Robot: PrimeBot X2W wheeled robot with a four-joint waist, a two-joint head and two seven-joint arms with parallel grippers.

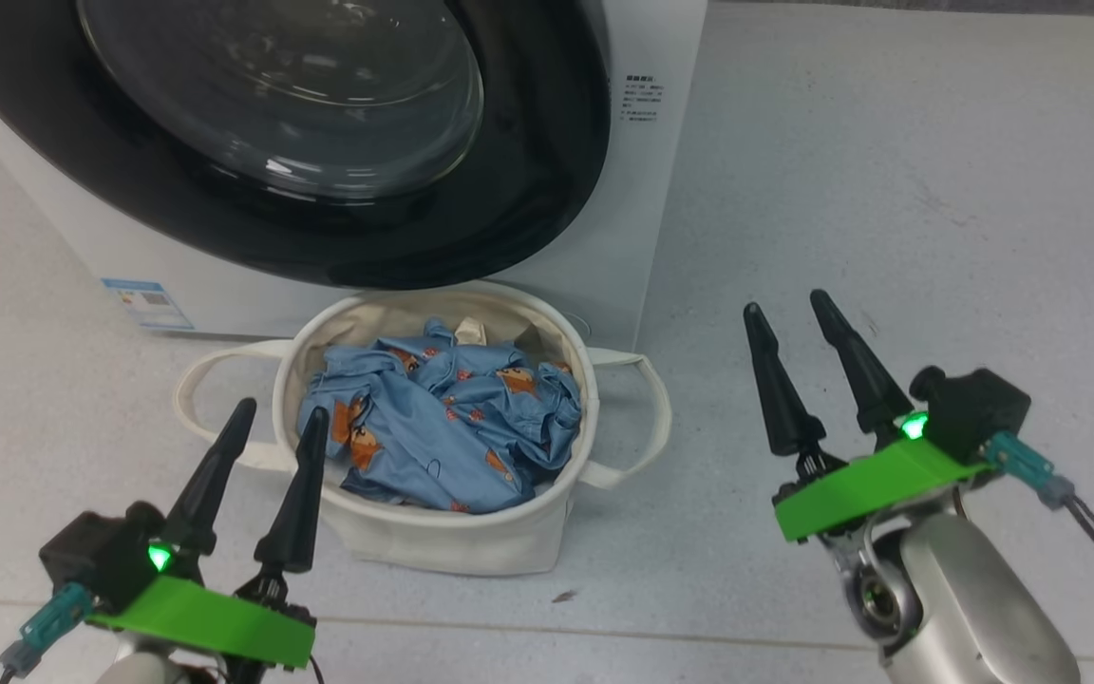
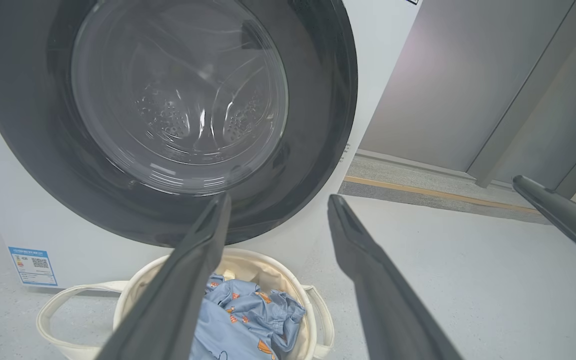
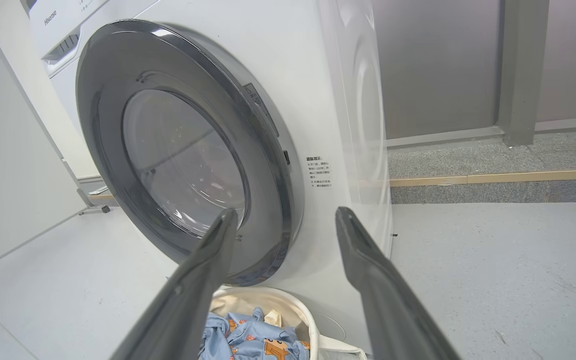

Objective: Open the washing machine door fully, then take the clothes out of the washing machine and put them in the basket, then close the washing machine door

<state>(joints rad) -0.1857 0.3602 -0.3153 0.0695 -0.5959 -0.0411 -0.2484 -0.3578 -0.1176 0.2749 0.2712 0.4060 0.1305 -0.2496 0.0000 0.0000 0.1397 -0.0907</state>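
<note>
Holds left pincer (image 1: 281, 410) and right pincer (image 1: 784, 304) wide, empty, near the basket (image 1: 452, 546): likely nothing left to grip, with the clothes (image 1: 443, 427) heaped inside it and the washing machine door (image 1: 528, 190) shut behind.

Light blue with orange-brown cartoon animals on the clothes (image 1: 443, 427), just ahead of the left gripper (image 1: 282, 408); cream on the basket (image 1: 452, 546). Glossy black on the rim of the washing machine door (image 1: 528, 190), beyond both grippers' tips, clear glass inside. White on the washing machine (image 1: 647, 57), blue on its sticker (image 1: 148, 304). Black fingers (image 1: 780, 389) and bright green base on the right gripper (image 1: 785, 302). Pale grey on the floor (image 1: 889, 190).
</note>
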